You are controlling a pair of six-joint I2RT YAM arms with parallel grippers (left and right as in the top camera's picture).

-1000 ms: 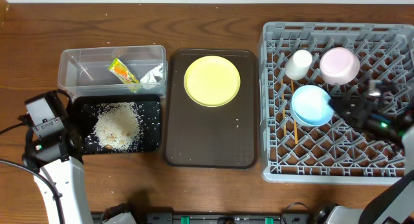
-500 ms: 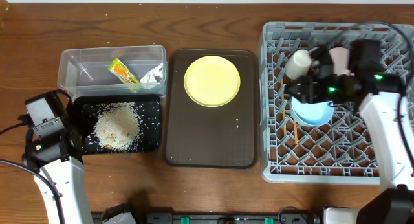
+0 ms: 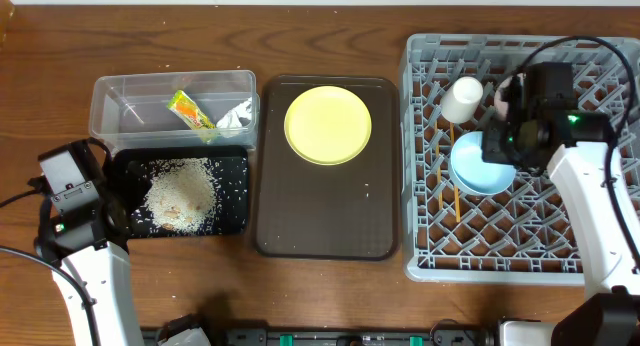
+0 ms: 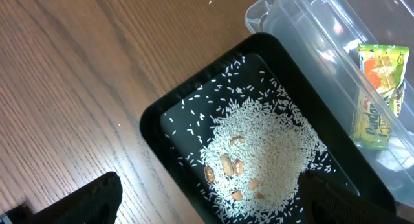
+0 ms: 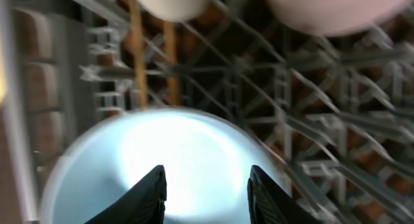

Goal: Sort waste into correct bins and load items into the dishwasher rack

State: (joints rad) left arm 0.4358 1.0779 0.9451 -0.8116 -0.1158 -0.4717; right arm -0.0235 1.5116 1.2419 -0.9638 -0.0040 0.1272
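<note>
- The light blue bowl (image 3: 473, 169) is seen as a glossy, round, pale dish lying open side up in the grey dishwasher rack (image 3: 520, 256), near the rack's left side.
- The right gripper (image 5: 207, 191) is held just above this bowl with its fingers spread; nothing is gripped between them.
- The white cup (image 3: 462, 99) is set just behind the bowl, and the pink bowl (image 5: 330, 10) is placed beside the cup, partly hidden by the arm in the overhead view.
- The wooden chopsticks (image 3: 447, 198) are laid among the pegs at the bowl's left edge.
- The yellow plate (image 3: 328, 124) is left on the dark brown serving tray (image 3: 325, 221).
- The snack wrapper (image 4: 375, 94) and the white paper scrap (image 3: 236, 116) are contained in the clear tub (image 3: 130, 111).
- The rice grains (image 4: 259, 159) are heaped in the black tray (image 4: 152, 120), with a few brownish bits among them.
- The left gripper (image 4: 213, 204) is held over the black tray, its fingers wide apart and empty.
</note>
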